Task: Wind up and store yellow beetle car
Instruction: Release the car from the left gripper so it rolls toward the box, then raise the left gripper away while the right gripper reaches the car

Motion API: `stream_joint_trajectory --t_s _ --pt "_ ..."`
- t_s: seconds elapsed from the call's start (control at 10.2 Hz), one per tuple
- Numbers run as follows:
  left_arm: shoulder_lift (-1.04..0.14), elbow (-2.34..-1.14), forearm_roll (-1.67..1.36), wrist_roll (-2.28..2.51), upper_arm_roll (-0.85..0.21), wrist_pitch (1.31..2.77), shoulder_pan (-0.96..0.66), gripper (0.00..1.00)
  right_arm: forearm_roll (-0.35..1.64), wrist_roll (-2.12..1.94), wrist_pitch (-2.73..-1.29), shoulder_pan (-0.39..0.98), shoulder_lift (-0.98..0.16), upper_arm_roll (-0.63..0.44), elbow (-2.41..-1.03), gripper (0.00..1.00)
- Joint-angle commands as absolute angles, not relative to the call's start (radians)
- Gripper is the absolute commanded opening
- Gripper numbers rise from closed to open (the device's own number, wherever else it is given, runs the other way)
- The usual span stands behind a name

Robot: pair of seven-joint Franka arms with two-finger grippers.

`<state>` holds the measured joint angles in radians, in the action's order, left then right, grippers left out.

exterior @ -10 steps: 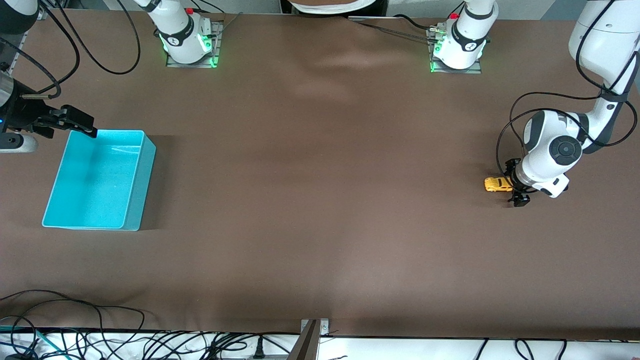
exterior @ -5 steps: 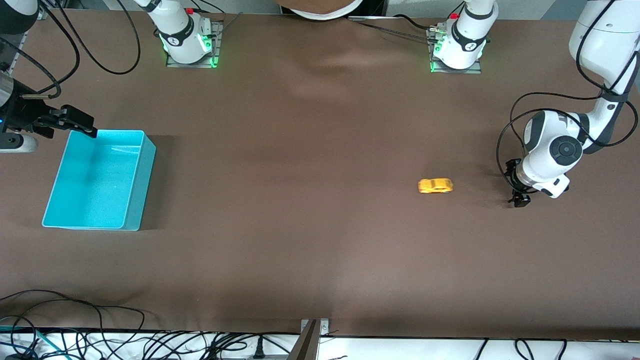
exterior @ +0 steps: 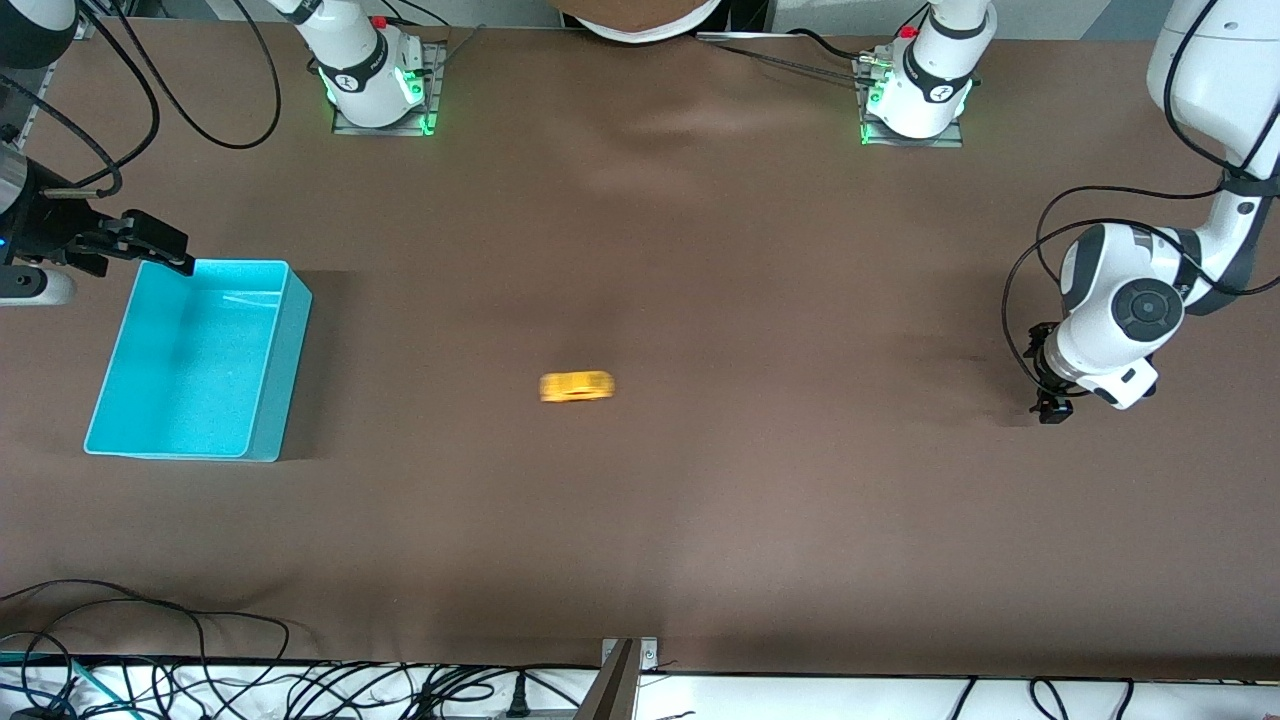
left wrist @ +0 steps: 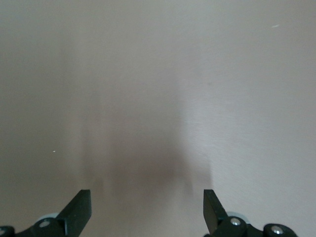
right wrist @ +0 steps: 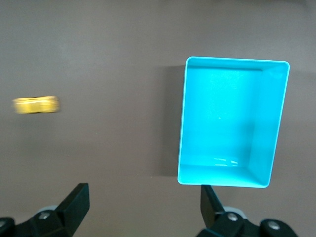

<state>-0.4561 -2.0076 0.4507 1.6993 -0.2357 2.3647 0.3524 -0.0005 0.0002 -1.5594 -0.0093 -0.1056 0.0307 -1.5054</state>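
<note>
Brown bench cloth carries the yellow beetle car, smeared mid-bench between both arms, well apart from the turquoise bin. It looks light, hard and slick; grip across its flanks. Left hand and right hand both gape empty.
</note>
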Motion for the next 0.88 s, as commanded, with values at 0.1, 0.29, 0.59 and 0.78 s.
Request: stream_joint_trajectory --t_s 0.1,0.29,0.59,0.78 --pt "-0.445 -1.826 0.418 1.475 -0.305 2.157 0.357 1.00 0.014 0.009 -1.559 -0.015 -0.092 0.032 -1.513 1.00" --pt "-0.437 -1.734 0.361 1.207 -0.311 2.038 0.356 1.00 0.012 0.009 -1.562 -0.014 -0.094 0.032 -1.509 1.00" --pt "-0.436 -1.631 0.284 0.885 -0.318 1.904 0.356 1.00 0.012 0.006 -1.581 -0.015 -0.098 0.032 -1.500 1.00" --pt "-0.434 -1.536 0.243 0.691 -0.319 1.769 0.351 1.00 0.003 0.001 -1.582 -0.011 -0.097 0.034 -1.499 1.00"
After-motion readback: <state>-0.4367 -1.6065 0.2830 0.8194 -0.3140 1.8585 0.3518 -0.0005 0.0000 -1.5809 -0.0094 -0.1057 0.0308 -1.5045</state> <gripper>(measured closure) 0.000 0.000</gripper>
